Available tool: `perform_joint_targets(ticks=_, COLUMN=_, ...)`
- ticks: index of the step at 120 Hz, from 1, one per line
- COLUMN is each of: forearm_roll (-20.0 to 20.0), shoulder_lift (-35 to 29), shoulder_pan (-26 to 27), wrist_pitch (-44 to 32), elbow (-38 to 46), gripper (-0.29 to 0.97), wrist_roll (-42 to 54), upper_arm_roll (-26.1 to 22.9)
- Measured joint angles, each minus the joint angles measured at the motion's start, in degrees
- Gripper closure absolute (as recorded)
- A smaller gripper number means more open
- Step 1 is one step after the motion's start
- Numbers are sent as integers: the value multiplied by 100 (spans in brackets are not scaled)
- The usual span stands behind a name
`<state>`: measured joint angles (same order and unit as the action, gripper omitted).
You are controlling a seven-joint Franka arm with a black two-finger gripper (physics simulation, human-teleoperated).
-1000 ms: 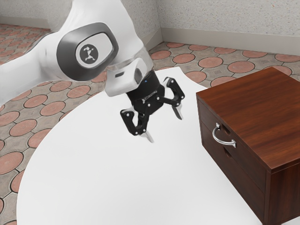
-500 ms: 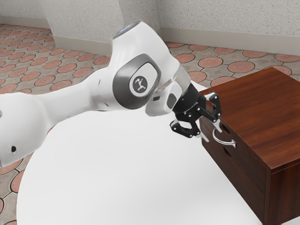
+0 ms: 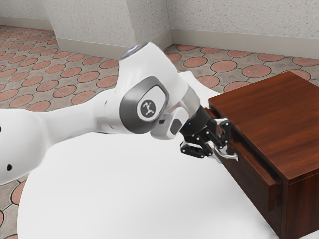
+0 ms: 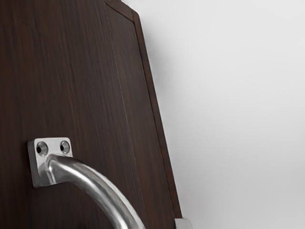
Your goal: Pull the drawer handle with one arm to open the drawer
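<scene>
From the side: has closed the gripper narrow on the steel drawer handle, fingers pinching it from two sides. Half a second ago hovered open-fingered against a shut front. Now has dragged the top drawer part-way out of the dark wooden cabinet, toward the exterior view's left. Means the pull is taking effect, though by the small gap probably with more travel left before fully open. Works on a round white table, over a floor of reddish round tiles, with speckled grey walls behind.

From the wrist: looks close onto the drawer front, dark grain running along it. Catches the curved drawer handle bolted on through a two-screw plate. Shows the white table beyond the front's edge.
</scene>
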<state>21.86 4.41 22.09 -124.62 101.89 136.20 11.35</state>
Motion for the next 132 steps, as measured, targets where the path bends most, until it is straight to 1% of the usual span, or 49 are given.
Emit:
perform_joint_targets(ticks=17, forearm_roll=-180, shoulder_lift=-753, shoulder_pan=-56, wrist_pitch=-105, elbow=719, gripper=71, wrist_roll=177, upper_arm_roll=-1)
perform_joint_targets(ticks=35, forearm_roll=-316, shoulder_lift=-1448, shoulder_pan=-84, wrist_pitch=-174, elbow=1483, gripper=70, wrist_roll=340, upper_arm_roll=42)
perform_joint_targets(ticks=50, forearm_roll=-368, shoulder_lift=-1906, shoulder_pan=-51, wrist_pitch=-198, elbow=1884, gripper=71, wrist_roll=450, upper_arm_roll=110)
perform_joint_targets(ticks=62, forearm_roll=-383, shoulder_lift=-2106, shoulder_pan=3, wrist_pitch=-219, elbow=2131, gripper=71, wrist_roll=540, upper_arm_roll=245)
perform_joint_targets(ticks=75, forearm_roll=-378, shoulder_lift=-2271, shoulder_pan=-7, wrist_pitch=-233, elbow=2338, gripper=68, wrist_roll=628, upper_arm_roll=315)
perform_joint_targets(ticks=107, forearm_roll=-473, shoulder_lift=-2707, shoulder_pan=32, wrist_pitch=-193, elbow=2724, gripper=69, wrist_roll=701, upper_arm_roll=621)
perform_joint_targets(ticks=132, forearm_roll=-488, shoulder_lift=-2977, shoulder_pan=15, wrist_pitch=-163, elbow=2921, gripper=70, wrist_roll=710, upper_arm_roll=683)
